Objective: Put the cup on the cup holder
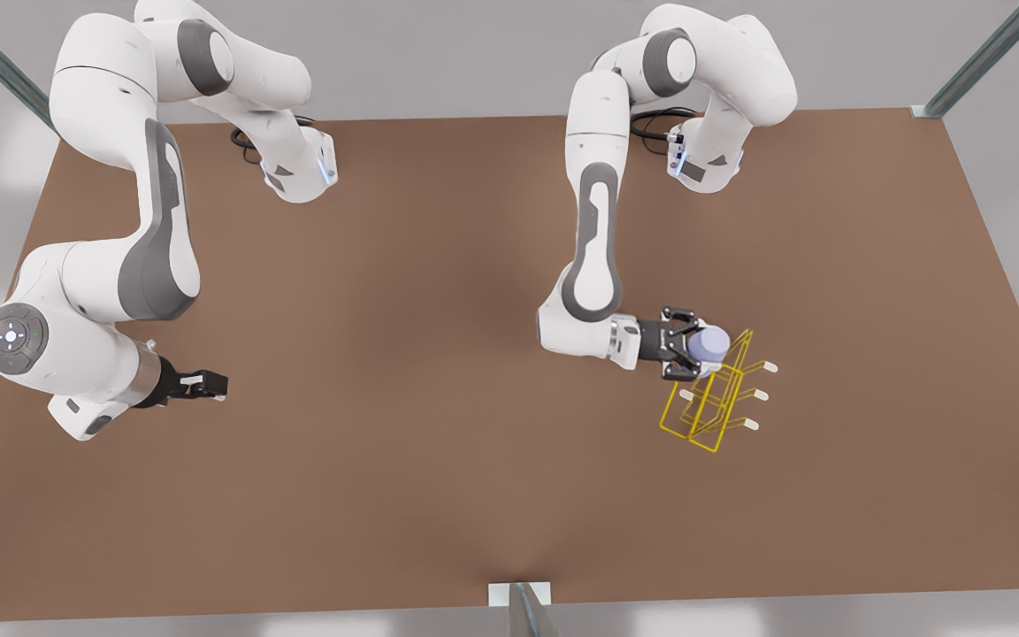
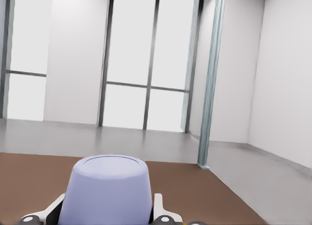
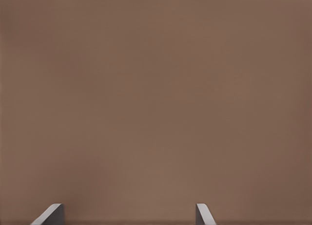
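Observation:
The lavender-blue cup (image 1: 709, 342) is held upside down above the table, its closed end pointing up. My left gripper (image 1: 682, 347) is shut on it. In the left wrist view the cup (image 2: 109, 188) sits between the two fingers of the left gripper (image 2: 109, 216). The yellow wire cup holder (image 1: 711, 405) stands on the table just below and to the right of the cup, its white-tipped prongs (image 1: 769, 366) pointing left and right. My right gripper (image 1: 207, 386) waits open, low over the table at the front view's left, nothing between its fingertips (image 3: 52, 213).
The brown table (image 1: 439, 354) spreads wide between the two arms. Both arm bases stand along its far edge. A metal post (image 1: 523, 610) meets the near edge at the middle. Windows and grey floor lie beyond the table in the left wrist view.

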You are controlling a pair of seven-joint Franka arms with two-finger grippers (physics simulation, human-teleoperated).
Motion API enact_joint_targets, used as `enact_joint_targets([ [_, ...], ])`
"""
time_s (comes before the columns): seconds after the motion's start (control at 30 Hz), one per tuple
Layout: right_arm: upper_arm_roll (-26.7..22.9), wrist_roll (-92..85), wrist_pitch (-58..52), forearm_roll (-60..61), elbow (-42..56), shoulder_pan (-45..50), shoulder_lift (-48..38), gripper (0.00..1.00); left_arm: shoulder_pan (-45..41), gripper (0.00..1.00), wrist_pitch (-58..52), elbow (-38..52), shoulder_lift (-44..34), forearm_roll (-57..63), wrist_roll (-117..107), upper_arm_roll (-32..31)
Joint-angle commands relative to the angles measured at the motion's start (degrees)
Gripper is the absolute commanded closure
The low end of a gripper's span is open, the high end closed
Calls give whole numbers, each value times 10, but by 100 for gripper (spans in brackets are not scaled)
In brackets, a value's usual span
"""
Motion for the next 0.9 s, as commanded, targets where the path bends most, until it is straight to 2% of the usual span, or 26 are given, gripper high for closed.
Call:
enact_joint_targets([
  [0.0, 0, 0, 0, 0, 0, 0, -1, 0, 1, 25, 0, 3, 0, -2, 1, -2],
  [0.17, 0, -1, 0, 0, -1, -1, -1, 0, 6, 22, 0, 3, 1, 1, 0, -8],
  [0.2, 0, -1, 0, 0, -1, -1, -1, 0, 6, 0, 0, 3, 1, 2, 2, -8],
  [0.37, 0, -1, 1, 0, 0, -1, -1, 0, 8, 0, -8, 1, -4, 4, 2, -6],
  [0.4, 0, -1, 4, 0, -1, -1, -1, 0, 0, 0, -27, -7, -54, 4, 14, -6],
  [0.43, 0, -1, 4, 0, -1, -1, -1, 0, -2, 0, -91, -2, -180, -6, 66, -57],
  [0.47, 0, -1, 4, 0, -1, -1, -1, 0, -2, 0, -133, 6, -250, -70, 188, -83],
  [0.5, 0, -1, 4, 0, -1, -1, -1, 0, 2, 0, -200, 85, -294, -186, 383, -77],
  [0.53, 0, -1, 4, 0, -1, -1, -1, 0, 25, 0, -248, 138, -311, -250, 600, -76],
  [0.6, 0, -1, 4, 0, -1, -1, -1, 0, 112, 0, -248, 196, -364, -353, 938, -76],
  [0.63, 0, -1, 4, 0, -1, -1, -1, 0, 164, 0, -246, 197, -391, -372, 1059, -95],
  [0.67, 0, -1, 4, 0, -1, -1, -1, 0, 263, 0, -244, 200, -404, -368, 1194, -198],
  [0.7, 0, -1, 4, 0, -1, -1, -1, 0, 427, 0, -230, 209, -422, -339, 1328, -369],
  [0.73, 0, -1, 4, 0, -1, -1, -1, 0, 538, 0, -204, 195, -443, -286, 1402, -492],
  [0.77, 0, -2, 4, 0, -1, -1, -1, 0, 607, 0, -144, 127, -492, -290, 1391, -546],
  [0.8, 0, -2, 4, 0, -1, -1, -1, 0, 613, 0, -107, 107, -514, -300, 1388, -546],
  [0.87, 0, -2, 4, 0, -1, -2, -1, 0, 613, 0, -130, 116, -511, -311, 1377, -543],
])
